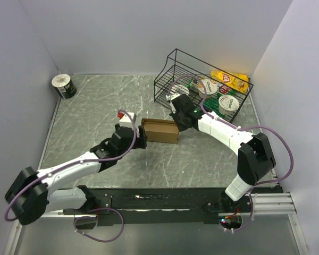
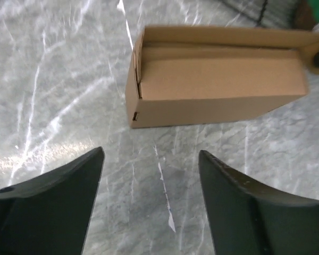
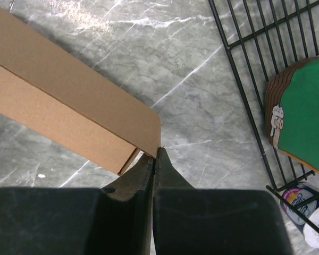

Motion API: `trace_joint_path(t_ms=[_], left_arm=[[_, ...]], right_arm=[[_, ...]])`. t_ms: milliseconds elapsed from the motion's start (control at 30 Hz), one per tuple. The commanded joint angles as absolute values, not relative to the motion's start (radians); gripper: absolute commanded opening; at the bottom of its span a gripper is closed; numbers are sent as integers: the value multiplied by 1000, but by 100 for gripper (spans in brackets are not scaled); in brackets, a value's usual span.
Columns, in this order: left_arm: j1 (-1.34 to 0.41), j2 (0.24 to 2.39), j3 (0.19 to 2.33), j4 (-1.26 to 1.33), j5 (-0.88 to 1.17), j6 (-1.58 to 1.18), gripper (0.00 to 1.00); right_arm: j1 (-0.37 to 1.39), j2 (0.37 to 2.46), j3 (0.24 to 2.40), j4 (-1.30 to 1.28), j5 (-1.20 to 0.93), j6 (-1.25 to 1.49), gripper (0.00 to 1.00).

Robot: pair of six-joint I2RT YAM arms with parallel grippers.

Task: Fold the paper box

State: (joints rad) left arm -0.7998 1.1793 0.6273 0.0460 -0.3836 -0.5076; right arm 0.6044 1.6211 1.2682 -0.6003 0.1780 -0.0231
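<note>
Top external view: the paper box (image 1: 160,130), plain brown cardboard already folded into a shallow open-topped rectangle, lies flat on the grey marbled table (image 1: 95,117), just off the near corner of the black wire basket (image 1: 165,79), on the side toward the left arm.

The right gripper (image 1: 178,123) reaches in between that basket corner and the box. In the right wrist view its fingers are clenched tight together, with the gripper (image 3: 157,153) meeting the corner of the box (image 3: 58,106) where a side panel ends. No cardboard shows between them.

The left gripper (image 1: 141,139) sits at the end of the box facing away from the basket. In the left wrist view the gripper (image 2: 151,154) is released, its two dark fingers spread wide, and the box (image 2: 218,85) lies just beyond the tips, apart from both, with bare table between.

Inside the basket stand white foil-lidded cups (image 1: 228,102) and, toward its far side, a yellow snack bag (image 1: 231,79). The right wrist view shows the basket's wires (image 3: 239,48) and a green packet (image 3: 303,117) behind them.

A dark roll (image 1: 64,86) lies well apart from the basket, at the far corner of the table on the left arm's side.
</note>
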Motion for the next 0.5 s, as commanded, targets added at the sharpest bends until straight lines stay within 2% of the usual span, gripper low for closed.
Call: trace_joint_path(t_ms=[0,100,167,267,367,467], left_arm=[[-752,1065,608,61,-267,-499,88],[-681,1000,571,118,-157,-511,94],[-613,988,551,178,-108,-514,93],[-551,1020,549,216,-19,-488,87],[-542,1054,549,288,47,-457,77],[-541,1104,558,327,90,-434,73]], right_arm=[[611,1568,1253,-558,204,-45,0],[612,1557,1247,-552,210,-51,0],[615,1554,1243,-548,215,-54,0],[617,1546,1239,-543,212,-57,0],[618,1545,1236,-543,212,-57,0],[621,1548,1236,-543,212,-55,0]])
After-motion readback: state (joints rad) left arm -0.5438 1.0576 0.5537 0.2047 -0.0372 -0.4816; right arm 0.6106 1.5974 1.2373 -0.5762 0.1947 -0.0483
